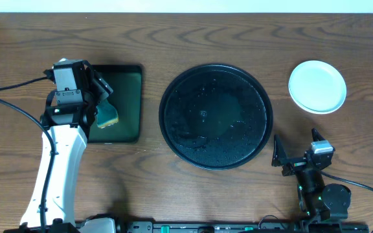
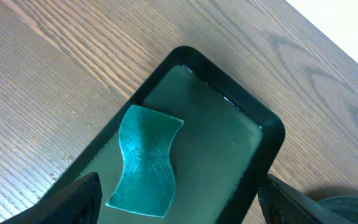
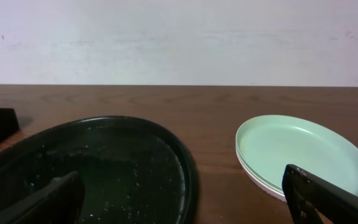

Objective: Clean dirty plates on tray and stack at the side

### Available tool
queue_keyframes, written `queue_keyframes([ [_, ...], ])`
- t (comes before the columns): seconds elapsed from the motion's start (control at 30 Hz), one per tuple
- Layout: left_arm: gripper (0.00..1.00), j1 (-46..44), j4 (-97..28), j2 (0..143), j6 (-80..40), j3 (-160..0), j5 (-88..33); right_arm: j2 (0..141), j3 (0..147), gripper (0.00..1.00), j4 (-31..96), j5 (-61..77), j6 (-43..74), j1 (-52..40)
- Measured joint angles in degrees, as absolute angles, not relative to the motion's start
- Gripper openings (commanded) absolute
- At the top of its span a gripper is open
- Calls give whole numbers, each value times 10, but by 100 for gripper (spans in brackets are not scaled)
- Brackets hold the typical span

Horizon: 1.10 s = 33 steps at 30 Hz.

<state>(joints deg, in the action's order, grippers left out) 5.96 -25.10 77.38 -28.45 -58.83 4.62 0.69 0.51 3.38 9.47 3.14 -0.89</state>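
The plates (image 1: 317, 86) sit stacked on the table at the back right, off the tray; the right wrist view shows them as pale mint plates (image 3: 303, 152). The large round black tray (image 1: 215, 115) lies in the middle, speckled with droplets and bare of plates; it also shows in the right wrist view (image 3: 104, 168). My left gripper (image 1: 103, 90) is open above a small green tray, with nothing held; its fingers frame the left wrist view (image 2: 179, 202). My right gripper (image 1: 296, 150) is open and empty near the front right, right of the black tray and in front of the plates (image 3: 182, 199).
A rectangular dark green tray (image 1: 127, 103) at the left holds a teal sponge (image 1: 107, 116), seen lying loose in the left wrist view (image 2: 145, 162). Black cables run along the left and front right edges of the table.
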Motion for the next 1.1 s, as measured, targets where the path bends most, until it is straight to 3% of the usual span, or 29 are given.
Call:
queue_keyframes([
  [0.33,81,60,-256,774,-284,-588,50,7,5,99,34,94,31,-9],
  [0.57,81,57,-349,748,-284,-579,53,7,5,99,34,94,31,-9],
  [1.1,81,25,-226,321,-173,-264,30,6,5,99,34,92,31,-9],
])
